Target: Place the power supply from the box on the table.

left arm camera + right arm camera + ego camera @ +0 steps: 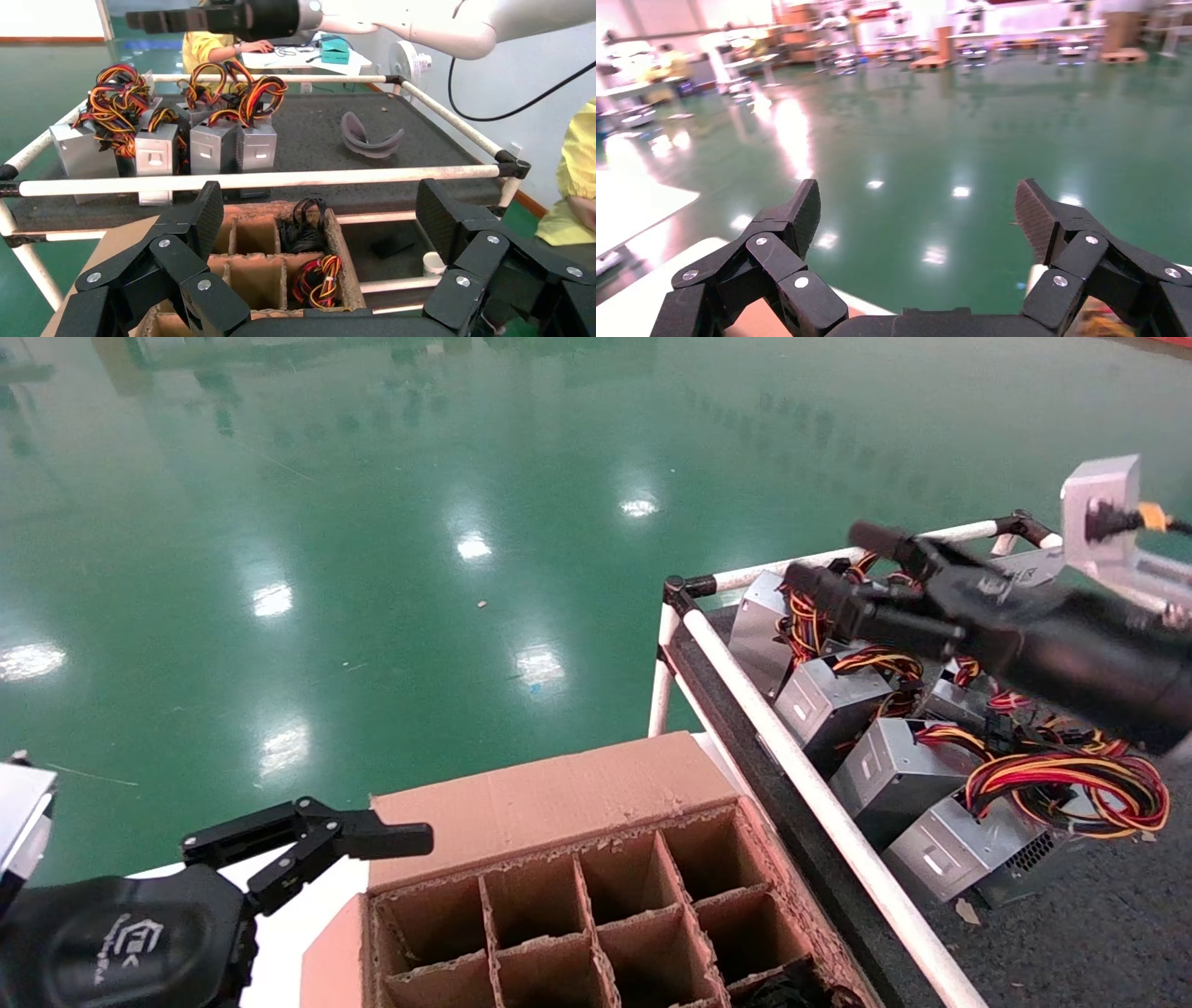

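Hanging wide open and empty above the table [1099, 933], the right gripper [843, 575] holds nothing. Several supplies [894, 775] already sit in a row by the table's near rail. Wires of another supply [316, 281] show in a cell of the box [549, 803]. The left gripper [326, 845], open and empty too, waits beside the box. To do the next step well, an arm should probably go straight down into that cell, grip the metal body and not the wires, then lift slowly.
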Tool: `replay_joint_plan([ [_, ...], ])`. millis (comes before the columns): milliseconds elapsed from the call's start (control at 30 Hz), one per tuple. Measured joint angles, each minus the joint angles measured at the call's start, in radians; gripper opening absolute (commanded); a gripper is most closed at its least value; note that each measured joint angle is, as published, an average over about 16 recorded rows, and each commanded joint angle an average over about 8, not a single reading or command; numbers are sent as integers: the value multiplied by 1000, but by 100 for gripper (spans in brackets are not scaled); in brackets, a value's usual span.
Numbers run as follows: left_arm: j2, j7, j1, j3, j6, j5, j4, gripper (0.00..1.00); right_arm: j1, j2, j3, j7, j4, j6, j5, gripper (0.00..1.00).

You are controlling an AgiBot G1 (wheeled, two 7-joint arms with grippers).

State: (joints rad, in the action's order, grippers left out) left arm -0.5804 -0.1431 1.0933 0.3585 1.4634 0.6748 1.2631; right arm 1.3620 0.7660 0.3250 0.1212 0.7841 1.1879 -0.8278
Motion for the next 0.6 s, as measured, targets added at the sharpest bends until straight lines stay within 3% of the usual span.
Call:
replay_joint_plan([
  [600, 0, 0, 0, 0, 0, 0, 0, 100, -223, -120, -35, 52, 388, 238, 75, 100],
])
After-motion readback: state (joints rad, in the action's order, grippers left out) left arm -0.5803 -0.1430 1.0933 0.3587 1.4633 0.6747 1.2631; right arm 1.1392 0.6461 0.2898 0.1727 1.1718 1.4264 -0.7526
